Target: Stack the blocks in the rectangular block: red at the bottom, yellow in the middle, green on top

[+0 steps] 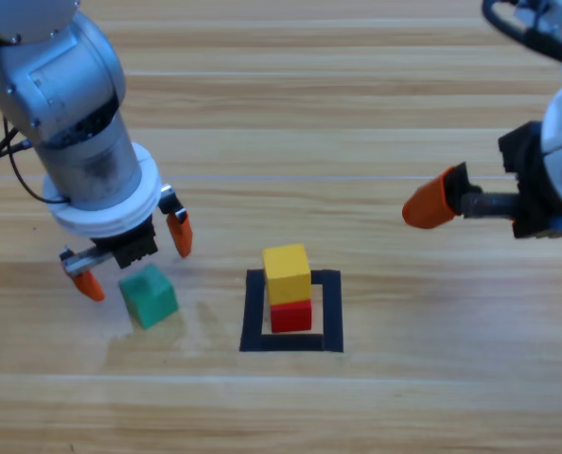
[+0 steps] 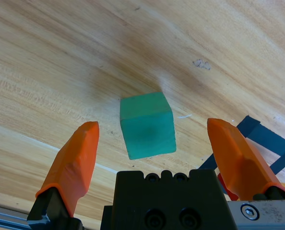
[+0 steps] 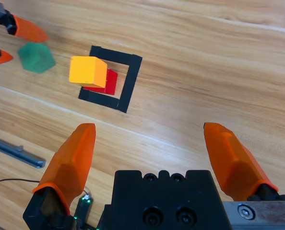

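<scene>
Left claw (image 2: 152,139) open over green (image 2: 147,124)

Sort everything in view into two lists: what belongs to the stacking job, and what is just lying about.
Part of the job:
red cube, inside the tape square
yellow cube, on the red cube
green cube, on the table, between the open jaws of the left gripper

Just lying about:
nothing loose; the right gripper waits open at the right
</scene>
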Tool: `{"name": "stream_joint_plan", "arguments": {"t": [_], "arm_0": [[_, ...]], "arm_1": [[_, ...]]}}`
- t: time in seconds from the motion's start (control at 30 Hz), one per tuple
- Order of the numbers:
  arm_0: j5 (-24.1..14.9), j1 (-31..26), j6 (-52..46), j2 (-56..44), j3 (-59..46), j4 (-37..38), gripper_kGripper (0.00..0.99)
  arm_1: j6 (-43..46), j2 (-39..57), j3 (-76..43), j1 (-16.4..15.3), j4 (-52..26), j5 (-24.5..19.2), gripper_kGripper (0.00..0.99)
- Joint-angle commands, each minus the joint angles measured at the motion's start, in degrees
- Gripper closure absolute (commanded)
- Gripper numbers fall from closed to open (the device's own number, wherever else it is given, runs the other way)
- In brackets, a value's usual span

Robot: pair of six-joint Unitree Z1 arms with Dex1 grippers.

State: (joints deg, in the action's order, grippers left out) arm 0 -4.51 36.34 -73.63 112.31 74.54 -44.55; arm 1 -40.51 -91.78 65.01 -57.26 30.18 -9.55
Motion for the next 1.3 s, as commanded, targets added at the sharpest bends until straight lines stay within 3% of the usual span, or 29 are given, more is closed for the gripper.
{"name": "stream_joint_plan", "arguments": {"t": [0.03,0.37,0.47,0.8,0.87,1.0,1.13,1.3], "arm_0": [[0.4,1.6,-0.6,3.9,-1.3,1.8,0.027],[0.5,2.3,-1.6,5.3,-5.3,6.1,0.034],[0.6,2.3,-1.6,5.6,-5.6,6.4,0.094],[0.5,2.4,-0.8,5.6,-7.0,7.0,0.481],[0.0,2.4,1.6,5.5,-5.3,5.8,0.645],[-0.5,2.4,8.2,4.6,-0.1,1.0,0.878],[-0.9,2.2,19.2,4.8,10.1,-6.3,0.946],[-1.6,2.1,33.0,7.1,27.6,-18.5,0.955]], "arm_1": [[3.4,-6.9,1.1,1.5,-0.6,3.0,0.000],[6.9,-7.3,1.8,1.5,-0.7,4.2,0.000],[7.6,-6.7,0.7,1.5,-1.3,3.4,0.000],[7.5,-4.3,-2.9,1.5,-4.3,0.8,0.000],[7.3,-3.8,-2.9,1.5,-4.3,0.7,0.000],[7.4,-3.1,-2.8,1.5,-4.3,-0.2,0.000],[7.4,-3.1,-3.1,1.5,-4.3,-0.2,0.000],[7.5,-3.2,-3.0,1.5,-4.2,0.1,0.000]]}}
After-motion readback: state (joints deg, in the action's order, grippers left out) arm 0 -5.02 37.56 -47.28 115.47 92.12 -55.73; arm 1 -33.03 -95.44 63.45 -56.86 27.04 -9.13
